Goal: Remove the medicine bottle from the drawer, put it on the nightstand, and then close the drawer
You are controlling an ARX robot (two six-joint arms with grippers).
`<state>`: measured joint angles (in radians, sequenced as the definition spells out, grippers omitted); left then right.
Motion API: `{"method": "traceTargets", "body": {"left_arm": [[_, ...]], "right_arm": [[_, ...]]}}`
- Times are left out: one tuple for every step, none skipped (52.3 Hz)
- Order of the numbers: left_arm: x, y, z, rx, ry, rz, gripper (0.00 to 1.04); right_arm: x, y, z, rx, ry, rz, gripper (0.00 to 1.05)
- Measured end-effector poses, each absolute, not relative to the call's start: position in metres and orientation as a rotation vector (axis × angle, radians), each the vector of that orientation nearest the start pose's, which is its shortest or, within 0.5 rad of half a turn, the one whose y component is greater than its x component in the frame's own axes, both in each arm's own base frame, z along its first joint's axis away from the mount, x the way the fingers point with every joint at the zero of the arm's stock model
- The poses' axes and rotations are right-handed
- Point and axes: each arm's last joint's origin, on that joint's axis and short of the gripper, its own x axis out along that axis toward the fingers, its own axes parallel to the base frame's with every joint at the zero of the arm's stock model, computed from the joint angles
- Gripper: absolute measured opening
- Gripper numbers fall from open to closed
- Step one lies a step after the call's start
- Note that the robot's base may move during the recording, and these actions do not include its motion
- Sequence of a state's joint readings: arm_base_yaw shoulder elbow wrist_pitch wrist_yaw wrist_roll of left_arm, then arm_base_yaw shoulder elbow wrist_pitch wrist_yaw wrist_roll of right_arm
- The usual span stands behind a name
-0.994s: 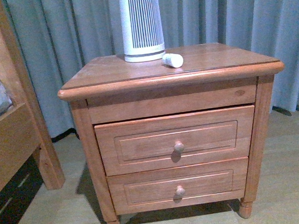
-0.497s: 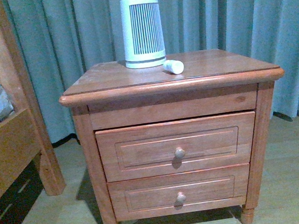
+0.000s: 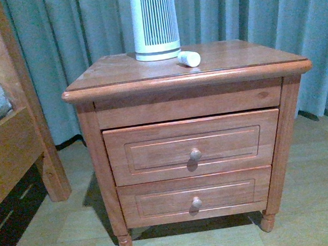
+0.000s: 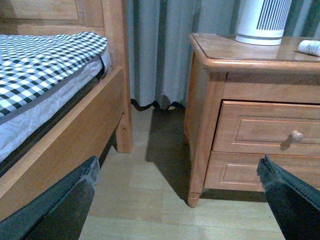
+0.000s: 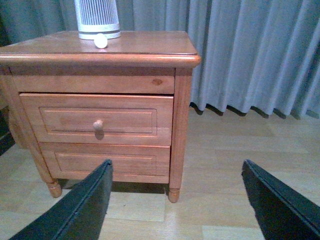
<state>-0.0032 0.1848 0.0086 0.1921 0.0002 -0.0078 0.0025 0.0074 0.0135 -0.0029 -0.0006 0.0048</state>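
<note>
We saw the medicine bottle (image 3: 189, 58) lying on its side on top of the nightstand (image 3: 186, 75), just beside the base of the white ribbed tower appliance (image 3: 155, 22). The upper drawer (image 3: 192, 147) sat slightly proud of the cabinet front, not quite flush. Our left end effector (image 4: 175, 200) and right end effector (image 5: 175, 200) both stood wide open and empty, well apart from the nightstand, above the wooden floor (image 5: 240, 170).

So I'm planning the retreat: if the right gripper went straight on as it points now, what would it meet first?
Probably the nightstand, around its front right corner post; depth is unclear, and the right gripper hangs open, well short.
</note>
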Motion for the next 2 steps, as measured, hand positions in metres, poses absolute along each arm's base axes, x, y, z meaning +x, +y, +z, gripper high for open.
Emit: {"method": "traceTargets", "body": {"left_arm": [[0.1089,-0.0004,0.1697,-0.008,-0.016,-0.003,0.98],[0.1089,-0.0004,0.1697,-0.008,-0.016,-0.003,0.98]], "right_arm": [[0.0973,0.0003,0.1673,0.005,-0.003,0.003,0.96],[0.0973,0.0003,0.1673,0.005,-0.003,0.003,0.99]]}}
